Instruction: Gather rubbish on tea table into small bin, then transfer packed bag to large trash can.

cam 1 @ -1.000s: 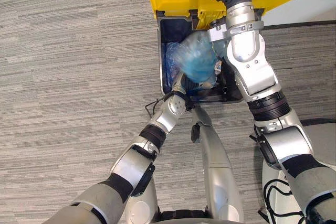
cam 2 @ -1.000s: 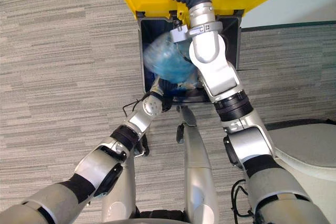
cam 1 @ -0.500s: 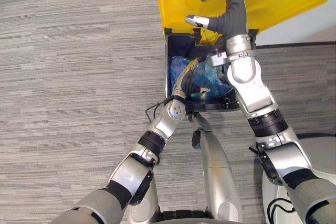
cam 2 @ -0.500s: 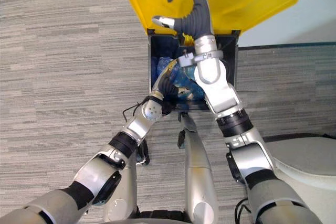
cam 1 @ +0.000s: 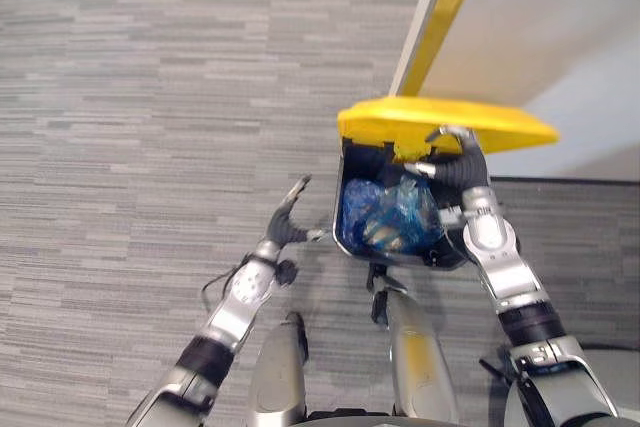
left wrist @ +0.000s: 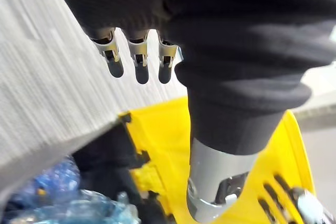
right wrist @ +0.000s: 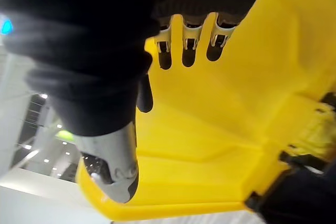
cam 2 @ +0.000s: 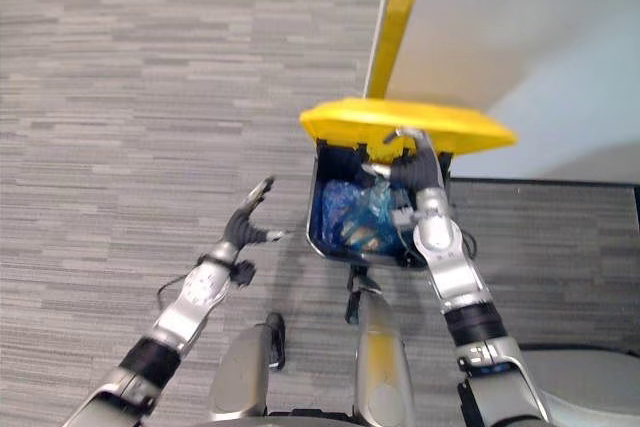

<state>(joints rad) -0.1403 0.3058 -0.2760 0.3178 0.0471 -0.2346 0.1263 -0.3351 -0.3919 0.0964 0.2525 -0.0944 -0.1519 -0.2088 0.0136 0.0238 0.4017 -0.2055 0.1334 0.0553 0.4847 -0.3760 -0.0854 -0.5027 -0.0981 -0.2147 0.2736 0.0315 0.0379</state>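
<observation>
Evidently the blue bag (cam 1: 385,219) already lay inside the large trash can (cam 1: 342,229) in the left eye view, sitting below its rim. The right hand (cam 1: 455,155) propped the yellow lid (cam 1: 440,117) from beneath. The left hand (cam 1: 289,222) hung over the carpet (cam 1: 150,147) just beside the can, spread and empty. The right eye view agreed. The left wrist view showed that hand's fingers (left wrist: 139,61) straight, gripping nothing, with bag and lid beyond them. The right wrist view had its fingers (right wrist: 184,51) loosely extended against the lid's underside, clasping nothing. Closing well probably meant lowering the lid slowly. The right hand would need to slide out toward the front before the rim could pinch it, with the left hand held clear.
</observation>
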